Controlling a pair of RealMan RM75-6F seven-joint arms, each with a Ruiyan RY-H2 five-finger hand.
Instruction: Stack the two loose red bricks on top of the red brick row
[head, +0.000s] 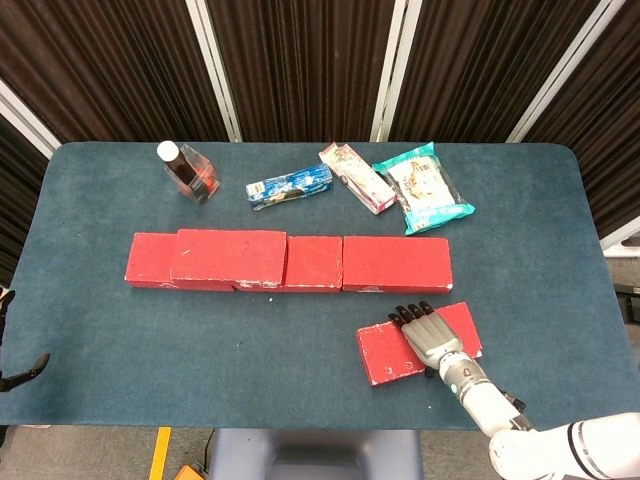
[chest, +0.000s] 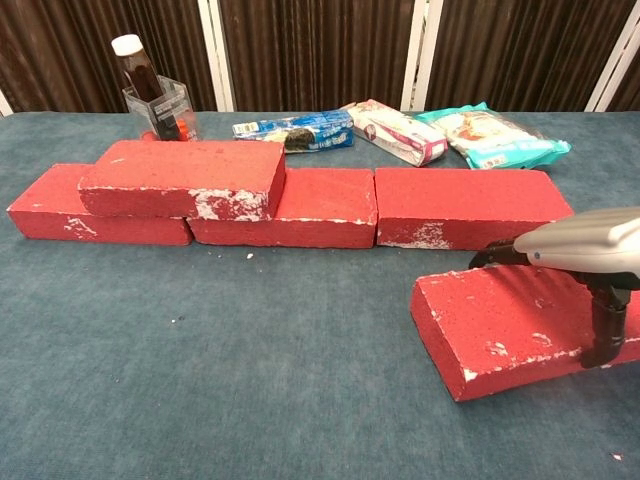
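None of the writing here is legible to me. The blue packet (head: 290, 186), the pink-and-white packet (head: 355, 178) and the teal snack bag (head: 424, 187) at the far side of the table (head: 90, 390) all carry printing, but it is too small to read in either view. The bottle (head: 172, 160) with the white cap stands in a clear holder (chest: 160, 108) at the far left, its label unreadable too.

My right hand (head: 428, 333) lies over the loose red brick (head: 395, 351), palm down, fingers stretched flat across the top toward the brick's far edge. In the chest view my thumb (chest: 604, 335) comes down the near face of the brick, so I have it clasped between thumb and fingers. The brick sits on the cloth, near the right end of the red brick row (head: 395, 263) and just in front of it, apart from it and turned a little askew.

The row runs across the middle of the table. One stacked brick (head: 228, 257) already sits on top of it toward the left end.

Only a dark bit of my left hand (head: 22, 370) shows at the left edge of the head view, well away from the bricks; I cannot tell how its fingers lie.
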